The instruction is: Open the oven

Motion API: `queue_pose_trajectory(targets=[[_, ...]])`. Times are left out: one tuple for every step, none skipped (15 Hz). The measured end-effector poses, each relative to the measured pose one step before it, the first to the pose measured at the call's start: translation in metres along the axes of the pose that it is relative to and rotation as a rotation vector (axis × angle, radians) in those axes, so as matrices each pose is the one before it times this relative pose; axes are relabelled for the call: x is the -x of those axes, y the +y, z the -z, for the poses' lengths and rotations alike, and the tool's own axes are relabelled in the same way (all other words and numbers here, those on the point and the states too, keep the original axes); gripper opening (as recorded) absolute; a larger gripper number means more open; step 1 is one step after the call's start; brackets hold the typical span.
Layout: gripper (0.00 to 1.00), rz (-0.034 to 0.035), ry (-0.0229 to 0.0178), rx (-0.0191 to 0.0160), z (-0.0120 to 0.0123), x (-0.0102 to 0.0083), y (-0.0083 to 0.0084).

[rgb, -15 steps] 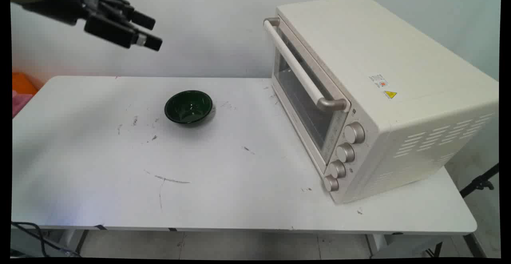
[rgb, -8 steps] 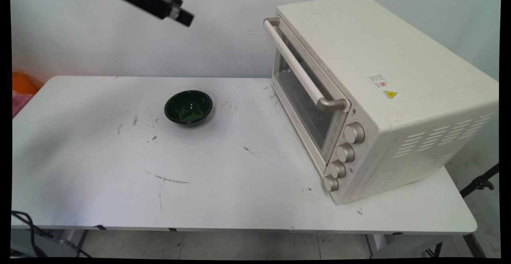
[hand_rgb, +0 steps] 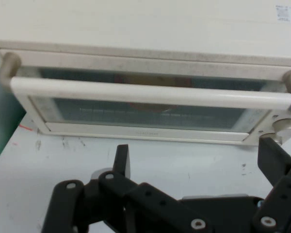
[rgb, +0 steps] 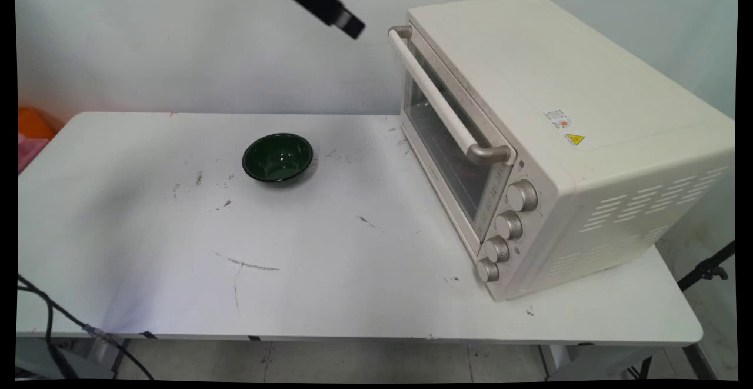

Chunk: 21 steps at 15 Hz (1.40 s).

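Hovering with tool (hand_rgb: 194,160) spread apart, empty, facing rigid oven (rgb: 565,142) handle (hand_rgb: 150,94), probably the best gripping place.

A scuffed white desk (rgb: 329,271) is standing against a plain pale wall (rgb: 176,53), with grey tiled floor (rgb: 412,362) showing beneath its near edge and orange and pink items (rgb: 32,133) sitting at far left.

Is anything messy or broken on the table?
Nothing is broken or spilled. The white table has dark scuffs and scratches. The green bowl sits upright, and the toaster oven stands at a slant with its door shut.
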<state>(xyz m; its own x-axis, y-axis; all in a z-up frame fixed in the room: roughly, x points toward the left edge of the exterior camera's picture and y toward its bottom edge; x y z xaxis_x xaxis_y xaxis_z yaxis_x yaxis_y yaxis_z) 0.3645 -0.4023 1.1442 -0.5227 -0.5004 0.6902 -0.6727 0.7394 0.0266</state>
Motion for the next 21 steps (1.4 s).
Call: queue_pose_trajectory(targets=[[1.0,-0.01249,-0.01453,-0.00041,-0.00921,-0.0083,0.00096],[1.0,-0.00848,-0.00961,0.00012,-0.00582,-0.00552,0.00046],[1.0,-0.0133,-0.01725,0.00076,-0.00999,-0.00928,0.00046],[1.0,-0.00889,-0.01225,0.00027,-0.00678,-0.00658,0.0004],[1.0,-0.00831,-0.013,-0.00094,-0.00673,-0.00648,-0.00015],[1.0,-0.00863,-0.0149,-0.00134,-0.00764,-0.00759,-0.00056],[1.0,-0.00771,-0.0162,-0.00079,-0.00866,-0.0086,-0.00093],[1.0,-0.00699,-0.01312,0.00002,-0.00698,-0.00696,-0.00071],[1.0,-0.00445,-0.00832,0.00027,-0.00437,-0.00436,-0.00061],[1.0,-0.00674,-0.01434,0.00271,-0.00758,-0.00703,-0.00095],[1.0,-0.00475,-0.01207,0.0038,-0.00622,-0.00546,-0.00038],[1.0,-0.00575,-0.01613,0.00449,-0.00785,-0.00658,-0.00075],[1.0,-0.00403,-0.01361,0.00293,-0.00637,-0.00491,-0.00092],[0.0,-0.00288,-0.01213,0.00313,-0.00589,-0.00442,-0.00083],[0.0,-0.00183,-0.00816,0.00296,-0.00494,-0.00373,-0.00066],[0.0,-0.00126,-0.00786,0.00396,-0.00586,-0.0041,-0.00079],[0.0,0.00001,-0.00719,0.00304,-0.00542,-0.00348,-0.00075],[0.0,0.00232,-0.007,0.00143,-0.00468,-0.00233,-0.00106],[0.0,0.00211,-0.00728,0.00118,-0.00526,-0.00232,-0.00137],[0.0,0.00133,-0.00568,0.0006,-0.00438,-0.00178,-0.00122],[0.0,0.00091,-0.00537,0.00191,-0.00493,-0.00195,-0.00117]])
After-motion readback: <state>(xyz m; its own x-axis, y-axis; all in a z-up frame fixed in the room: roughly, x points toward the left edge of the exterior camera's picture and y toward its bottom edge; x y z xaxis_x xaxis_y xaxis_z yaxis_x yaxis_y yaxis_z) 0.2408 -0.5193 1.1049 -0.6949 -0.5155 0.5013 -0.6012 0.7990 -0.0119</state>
